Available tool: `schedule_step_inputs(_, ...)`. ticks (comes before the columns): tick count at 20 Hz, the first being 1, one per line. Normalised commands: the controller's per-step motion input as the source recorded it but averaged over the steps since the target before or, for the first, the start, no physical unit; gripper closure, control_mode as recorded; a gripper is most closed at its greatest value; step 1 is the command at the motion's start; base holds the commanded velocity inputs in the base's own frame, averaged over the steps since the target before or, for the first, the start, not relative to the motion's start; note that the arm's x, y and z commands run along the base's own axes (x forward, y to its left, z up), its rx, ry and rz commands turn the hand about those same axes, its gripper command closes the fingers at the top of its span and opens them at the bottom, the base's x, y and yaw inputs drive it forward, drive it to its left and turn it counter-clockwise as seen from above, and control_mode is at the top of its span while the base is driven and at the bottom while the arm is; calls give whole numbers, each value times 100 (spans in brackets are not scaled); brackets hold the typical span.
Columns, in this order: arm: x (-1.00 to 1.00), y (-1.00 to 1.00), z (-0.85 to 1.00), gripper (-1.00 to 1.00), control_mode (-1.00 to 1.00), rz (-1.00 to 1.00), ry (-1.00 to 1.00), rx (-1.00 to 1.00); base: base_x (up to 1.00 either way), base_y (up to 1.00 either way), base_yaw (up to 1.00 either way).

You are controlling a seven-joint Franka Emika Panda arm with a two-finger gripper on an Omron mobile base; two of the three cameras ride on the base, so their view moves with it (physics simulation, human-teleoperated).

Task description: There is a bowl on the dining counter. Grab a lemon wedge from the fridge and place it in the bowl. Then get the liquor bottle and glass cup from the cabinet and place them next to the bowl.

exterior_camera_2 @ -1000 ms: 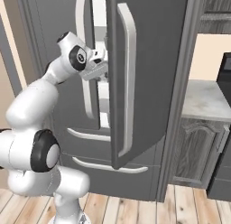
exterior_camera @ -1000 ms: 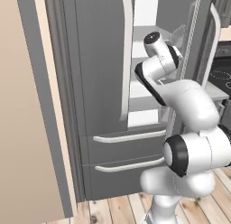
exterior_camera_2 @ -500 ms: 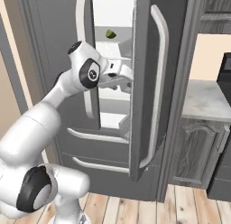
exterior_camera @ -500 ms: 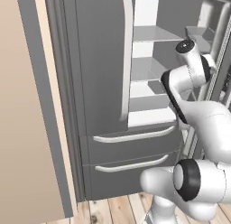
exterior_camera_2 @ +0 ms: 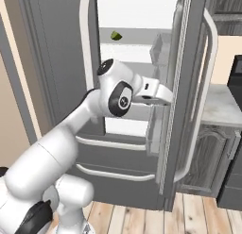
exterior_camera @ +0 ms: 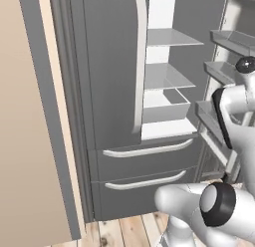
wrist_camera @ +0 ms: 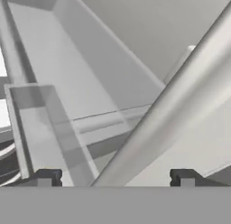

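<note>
**Robot arm at the open fridge, jaws spread, lemon wedge on an upper shelf**

A tall dark grey fridge stands on a pale wood-plank floor, beside a beige wall. Its right door is swung open, showing white-grey shelves and door bins; the left door is closed above two drawers. A small yellow-green lemon wedge lies on an upper shelf, far inside. The white arm reaches forward at mid-height, its gripper near the open door's inner edge, well below the wedge. The fingertips stand wide apart, holding nothing.
</note>
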Motion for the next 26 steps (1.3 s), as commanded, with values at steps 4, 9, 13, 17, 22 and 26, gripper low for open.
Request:
schedule_step_inputs(4,43,-100,14,-100,-100,0,0,15,0,0,0)
schedule_step_inputs(9,74,-99,2,-100,-100,6,0,20,0,0,0)
schedule_step_inputs(13,-34,-51,3,-100,-100,8,-23,5,0,0,0)
schedule_step_inputs(17,-100,21,6,-100,-100,12,-40,0,0,0,0)
schedule_step_inputs(22,-80,85,-15,-100,-100,18,-34,0,0,0,0)
schedule_step_inputs(26,-33,100,-31,-100,-100,13,-31,0,0,0,0)
